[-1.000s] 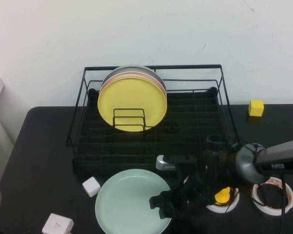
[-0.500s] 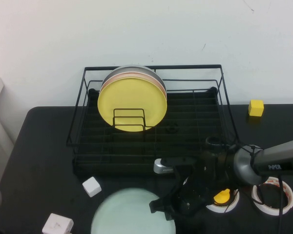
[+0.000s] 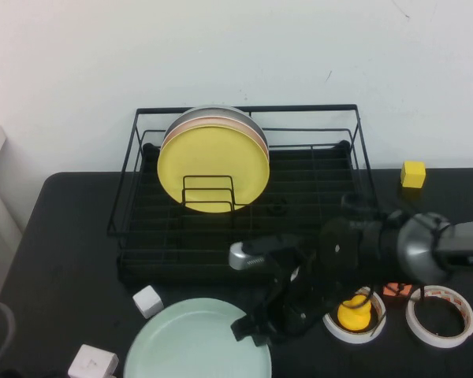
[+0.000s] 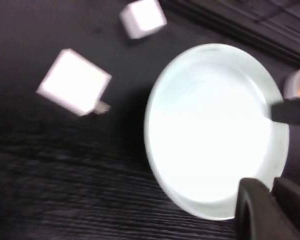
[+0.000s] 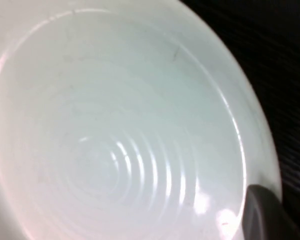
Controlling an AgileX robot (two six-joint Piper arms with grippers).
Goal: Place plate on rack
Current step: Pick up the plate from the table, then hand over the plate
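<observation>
Right gripper (image 3: 256, 329) is down at the near edge of the table, clamped on the right rim of the mint-green plate (image 3: 197, 342), one finger (image 5: 262, 212) showing over the rim. The plate sits low in front of the black wire rack (image 3: 244, 205), not yet in it. Left gripper (image 4: 270, 210) hovers near the plate's edge, and I cannot tell how it stands. Risk: a one-sided rim grip may let the plate swing, or it catches the rack's front rail or knocks the yellow plate (image 3: 213, 167).
</observation>
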